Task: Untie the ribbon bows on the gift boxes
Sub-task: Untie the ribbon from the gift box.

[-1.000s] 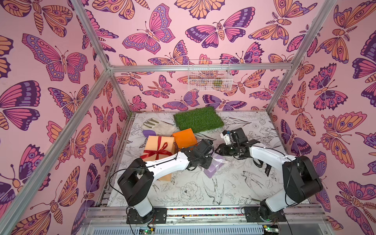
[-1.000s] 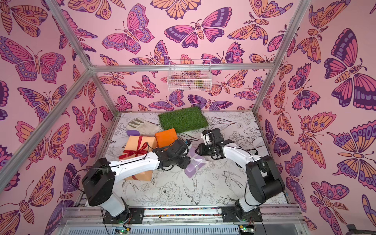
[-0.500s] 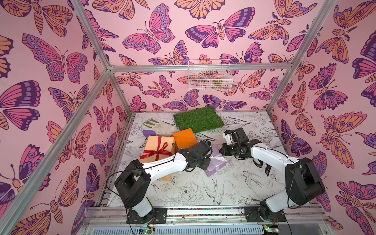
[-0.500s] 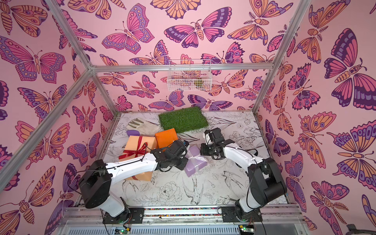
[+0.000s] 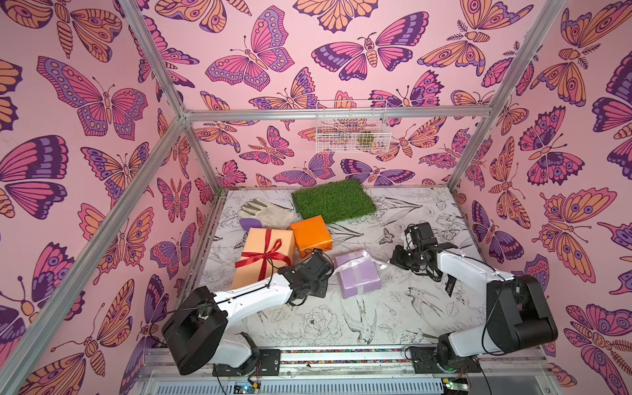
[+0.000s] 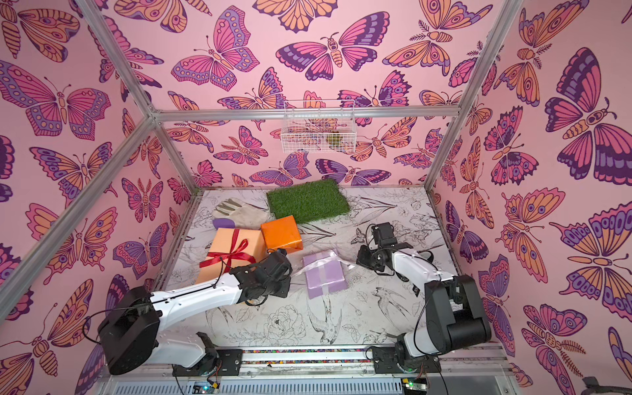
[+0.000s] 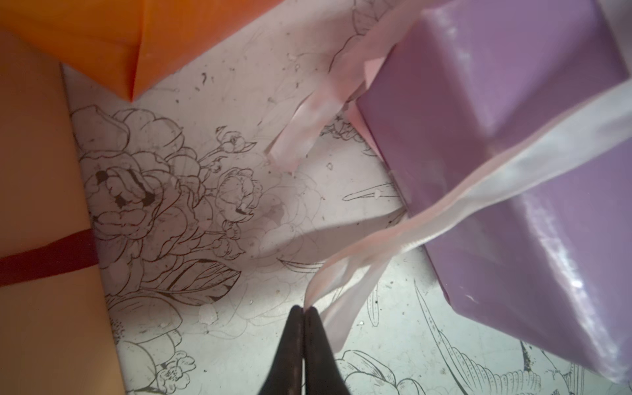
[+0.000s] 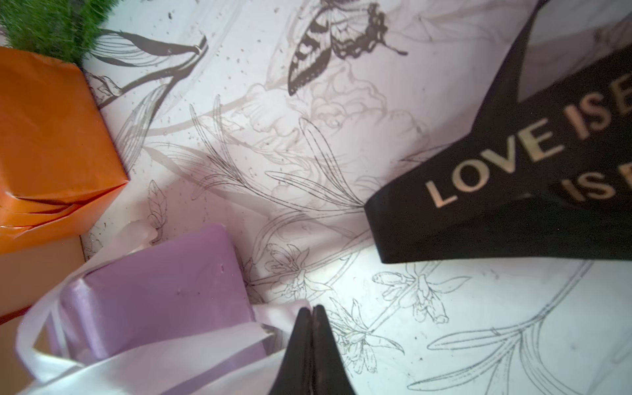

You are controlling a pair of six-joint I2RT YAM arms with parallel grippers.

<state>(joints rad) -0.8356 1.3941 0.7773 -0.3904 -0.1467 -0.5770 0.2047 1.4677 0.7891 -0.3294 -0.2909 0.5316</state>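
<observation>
The lilac gift box (image 5: 359,278) lies mid-table, its pale white-lilac ribbon (image 5: 352,263) drawn out to both sides. My left gripper (image 7: 303,309) is shut on one tail of that ribbon (image 7: 513,171), just left of the box (image 7: 513,102). My right gripper (image 8: 312,307) is shut on the ribbon's (image 8: 171,359) other tail, right of the box (image 8: 164,273). The peach box (image 5: 263,263) keeps its red bow (image 5: 265,258) tied. The orange box (image 5: 311,236) has no ribbon on it. The black lettered ribbon (image 8: 513,191) lies loose by my right arm.
A green turf mat (image 5: 333,201) lies at the back. A pale work glove (image 5: 266,212) and a small purple object (image 5: 251,224) lie behind the peach box. A white wire basket (image 5: 352,126) hangs on the back wall.
Both grippers have drawn apart from the lilac box, each carrying a tail of the pale ribbon. The ribbon now stretches out on either side and the box has shifted slightly.
</observation>
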